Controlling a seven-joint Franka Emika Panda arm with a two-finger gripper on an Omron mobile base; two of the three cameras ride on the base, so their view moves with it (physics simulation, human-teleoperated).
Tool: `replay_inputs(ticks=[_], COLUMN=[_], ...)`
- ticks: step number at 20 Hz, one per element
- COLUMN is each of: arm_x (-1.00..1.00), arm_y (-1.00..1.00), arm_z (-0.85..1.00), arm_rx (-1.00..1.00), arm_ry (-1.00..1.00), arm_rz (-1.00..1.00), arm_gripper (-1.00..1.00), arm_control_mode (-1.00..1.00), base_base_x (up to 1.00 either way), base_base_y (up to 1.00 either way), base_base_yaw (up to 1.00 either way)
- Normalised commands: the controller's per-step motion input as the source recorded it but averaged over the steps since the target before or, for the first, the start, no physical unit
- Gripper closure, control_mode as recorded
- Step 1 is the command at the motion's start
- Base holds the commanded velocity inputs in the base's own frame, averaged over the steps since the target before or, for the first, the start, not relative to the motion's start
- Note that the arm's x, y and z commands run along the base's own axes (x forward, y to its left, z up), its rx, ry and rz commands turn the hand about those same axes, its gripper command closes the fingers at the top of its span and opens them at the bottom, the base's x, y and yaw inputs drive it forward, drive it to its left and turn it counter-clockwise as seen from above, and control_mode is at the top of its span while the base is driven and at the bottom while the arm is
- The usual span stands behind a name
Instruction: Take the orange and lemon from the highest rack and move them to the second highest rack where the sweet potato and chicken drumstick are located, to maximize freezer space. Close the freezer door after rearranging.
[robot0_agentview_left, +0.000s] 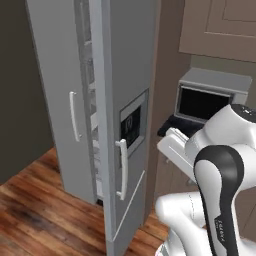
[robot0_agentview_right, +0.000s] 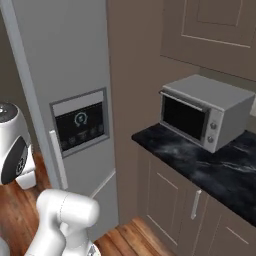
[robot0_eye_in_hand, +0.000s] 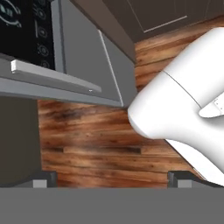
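Warm plank flooring (robot0_agentview_left: 30, 210) runs under the tall smooth grey freezer (robot0_agentview_left: 125, 65), whose flat door (robot0_agentview_left: 60, 90) with its white bar handle (robot0_agentview_left: 74, 116) stands ajar, while the claw (robot0_eye_in_hand: 111, 179) hangs low with dark tips apart, gripping nothing.

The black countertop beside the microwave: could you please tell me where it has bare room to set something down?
The countertop is bare in front of the microwave, from its door out to the counter's front edge, and on toward the lower right. The back strip is taken by the microwave itself, which sits close under the wall cabinets.
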Motion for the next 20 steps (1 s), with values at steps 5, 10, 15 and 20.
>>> replay_inputs(ticks=[5,10,15,20], arm_x=[0.0,0.0,0.0,0.0], arm_y=[0.0,0.0,0.0,0.0], arm_z=[0.0,0.0,0.0,0.0], arm_rx=[0.0,0.0,0.0,0.0], arm_ry=[0.0,0.0,0.0,0.0], arm_rz=[0.0,0.0,0.0,0.0], arm_gripper=[-1.0,-1.0,-1.0,-1.0], arm_control_mode=[1.0,1.0,1.0,1.0], base_base_x=[0.51,0.41,0.43,0.5], base_base_y=[-0.2,-0.16,-0.12,-0.12], base_base_yaw=[0.33,0.31,0.26,0.25])
